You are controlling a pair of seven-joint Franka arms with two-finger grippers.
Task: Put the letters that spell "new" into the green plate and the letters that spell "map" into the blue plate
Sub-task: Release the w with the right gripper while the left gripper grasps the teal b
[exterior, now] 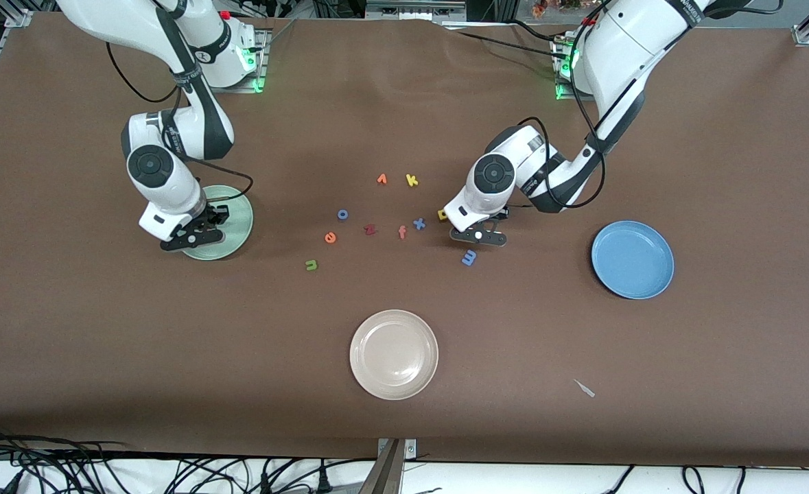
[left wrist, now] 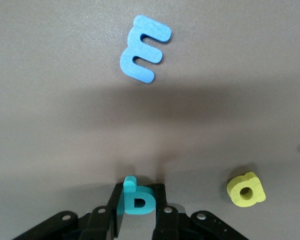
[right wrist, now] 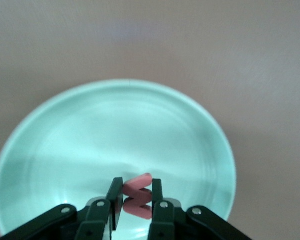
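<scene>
Looking at both arms, each one is holding a letter right now. The right gripper (right wrist: 136, 199) is hanging over the green plate (right wrist: 65, 150), pinched tight on the pink-red w (right wrist: 138, 196). The left gripper (left wrist: 138, 205) is down at the table near the loose letters, closed on the teal p (left wrist: 136, 199).

What's worrying me: the p is being caught by only part of its body, so I'm guessing it could twist or slip out on the way up, and the blue plate (exterior: 632, 259) is sitting well apart from it, toward the left arm's end. The yellow a (left wrist: 245, 189) is lying just beside that gripper and could get nudged. The w is looking safer, though foam sometimes sticks to a finger pad when the jaws part.

Counting things up:
- plates: three, the green one, the blue one, and a cream plate (exterior: 394, 354) nearest the front camera
- held letters: two
- task letters on the table: four, the blue m (left wrist: 143, 48), the a, the orange e (exterior: 330, 237) and the green n (exterior: 311, 264)
- other loose letters: I'm making out about six, with the yellow k (exterior: 412, 180) and blue x (exterior: 418, 223) among them.
</scene>
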